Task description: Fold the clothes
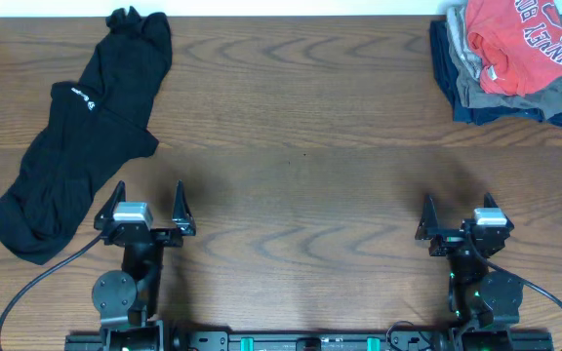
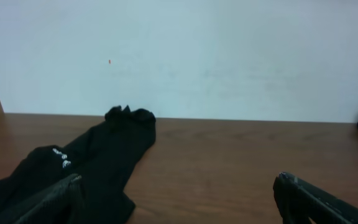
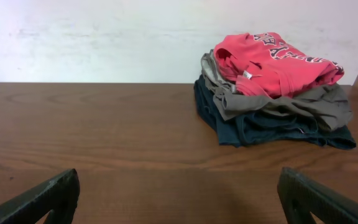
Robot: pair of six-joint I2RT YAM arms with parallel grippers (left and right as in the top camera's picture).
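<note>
Upper left: black top (image 1: 71,166) with a small white logo (image 1: 83,97). Upper right: red-orange T-shirt (image 1: 515,44) with white lettering, grey garment (image 3: 303,102), navy garment (image 3: 278,129). Brown wood-grain table (image 1: 301,146).

Wooden table (image 1: 301,146), dark brown grain.
- Black top (image 1: 81,146), small white logo, lying crumpled and stretched out at ten o'clock.
- Stack of clothes (image 1: 505,68) at two o'clock: navy garment (image 3: 272,130) lowest, against the wood; grey garment (image 3: 291,102) over it; red-orange T-shirt (image 1: 520,44) uppermost.
</note>
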